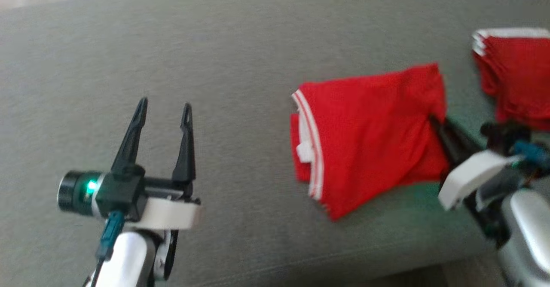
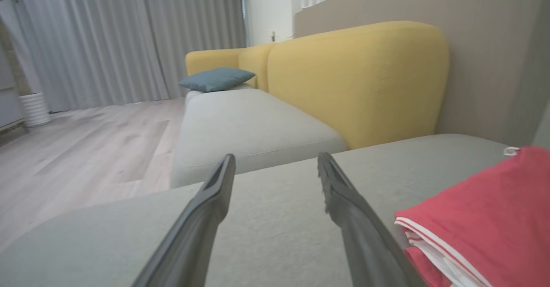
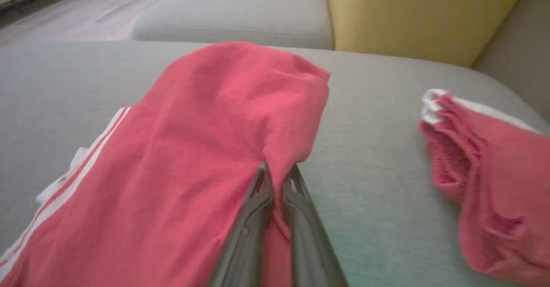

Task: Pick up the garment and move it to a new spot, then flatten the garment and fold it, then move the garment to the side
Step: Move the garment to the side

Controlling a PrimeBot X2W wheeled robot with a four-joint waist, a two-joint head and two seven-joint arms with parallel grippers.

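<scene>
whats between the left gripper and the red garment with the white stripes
Only bare grey cushion: in the head view the open left gripper stands apart from the garment, with no object in the gap.

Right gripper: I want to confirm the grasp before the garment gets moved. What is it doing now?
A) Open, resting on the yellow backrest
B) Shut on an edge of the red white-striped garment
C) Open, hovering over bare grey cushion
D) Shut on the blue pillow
B: in the right wrist view, the right gripper has its two dark fingers pinched together, with an edge of the red white-striped garment caught between them.
</scene>
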